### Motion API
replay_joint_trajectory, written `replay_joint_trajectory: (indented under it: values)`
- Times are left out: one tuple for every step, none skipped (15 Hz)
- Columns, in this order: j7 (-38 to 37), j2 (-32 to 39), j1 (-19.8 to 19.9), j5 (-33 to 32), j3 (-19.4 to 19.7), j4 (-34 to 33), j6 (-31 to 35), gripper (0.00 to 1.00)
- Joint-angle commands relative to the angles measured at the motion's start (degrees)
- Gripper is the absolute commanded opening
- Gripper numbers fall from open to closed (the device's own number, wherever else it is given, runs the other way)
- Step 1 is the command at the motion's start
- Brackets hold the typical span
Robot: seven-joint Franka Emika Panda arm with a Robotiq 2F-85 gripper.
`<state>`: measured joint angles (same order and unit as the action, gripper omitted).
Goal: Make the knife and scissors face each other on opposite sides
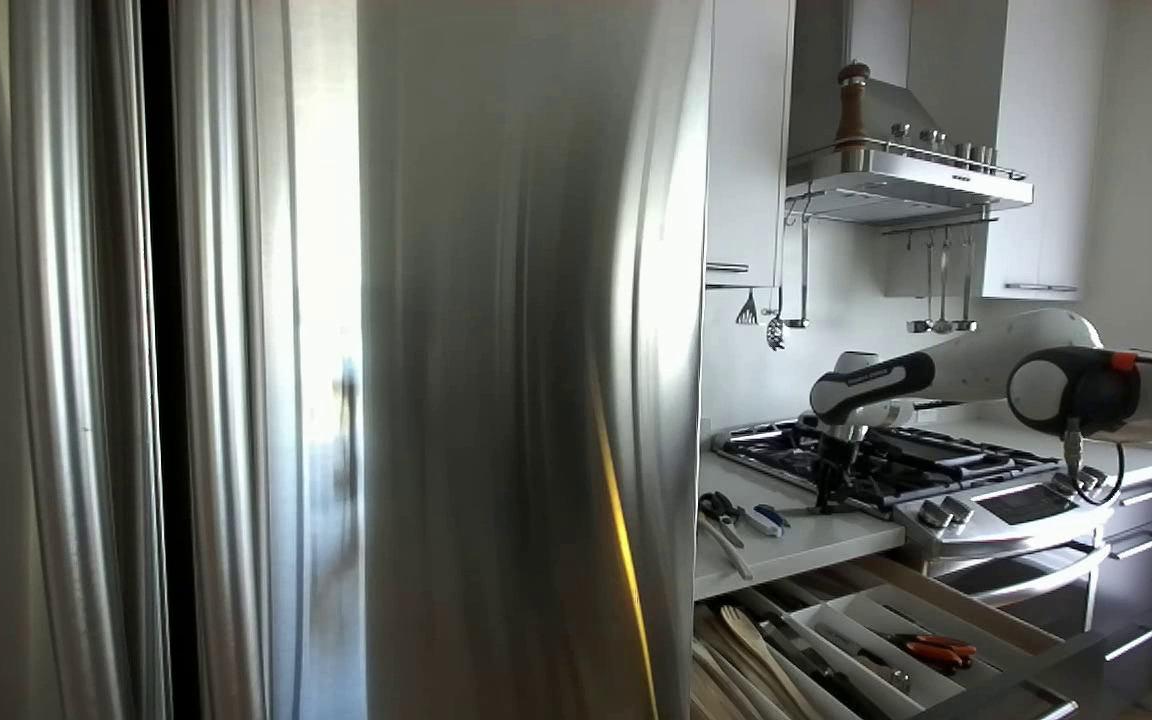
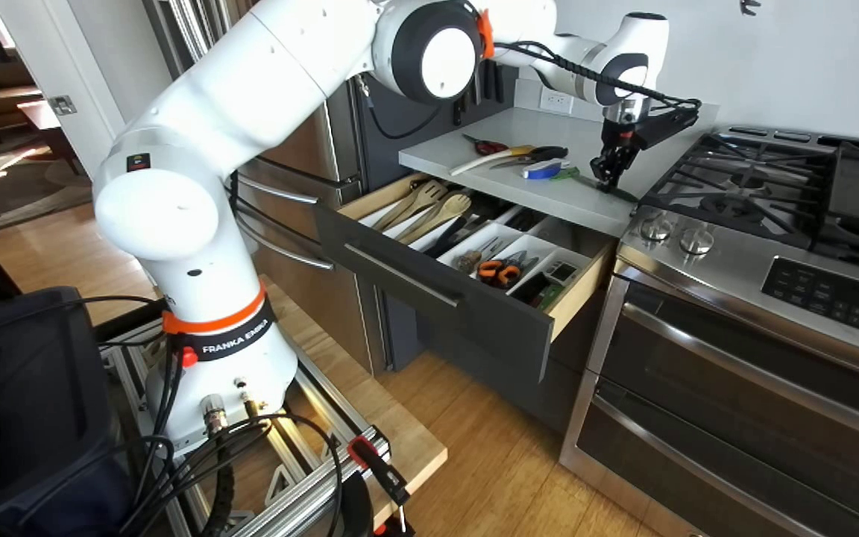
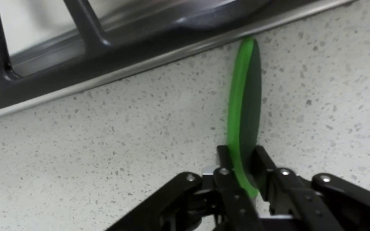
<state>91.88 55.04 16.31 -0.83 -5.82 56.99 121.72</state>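
Wrist view: the gripper (image 3: 242,154) has its two fingers drawn in snugly against a knife (image 3: 247,96), of which only the green-and-grey handle shows, on or just above the speckled counter (image 3: 140,134). The handle's end lies just beside the rim of the stove (image 3: 140,53); contact cannot be told. Turning the knife there could knock that end on the rim and twist it out of line. The handle looks curved and is held away from its middle, so it may swivel. Swinging the hidden far end could push the blue tool (image 2: 545,171).

No scissors show from the wrist. An exterior view has dark scissors (image 1: 721,505) on the counter, at the edge of the fridge (image 1: 516,350). Both exterior views show orange scissors (image 1: 936,653) in the drawer (image 2: 437,317), probably not the pair meant.
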Motion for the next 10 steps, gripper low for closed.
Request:
replay_joint_trajectory:
  values:
    - [6.7,3.43,0.68,0.81,-0.44,-5.14,-2.7,0.05]
    - [6.99,3.82,0.65,0.85,-0.49,-5.84,-3.04,0.05]
    - [7.12,4.13,0.66,0.98,-0.56,-6.42,-3.47,0.05]
    - [5.73,4.37,0.68,1.75,-0.7,-7.27,-4.85,0.05]
    - [0.87,1.18,-0.01,0.1,-0.1,-2.41,-2.23,0.22]
    - [0.87,1.52,-0.01,0.24,-0.1,-3.09,-2.8,0.22]
    - [0.87,1.7,0.0,0.32,-0.1,-3.42,-3.05,0.22]
    - [0.87,1.81,0.0,0.35,-0.1,-3.65,-3.23,0.22]
    - [0.87,1.9,0.0,0.36,-0.1,-3.84,-3.38,0.22]
    - [0.87,1.95,0.0,0.38,-0.1,-3.94,-3.45,0.22]
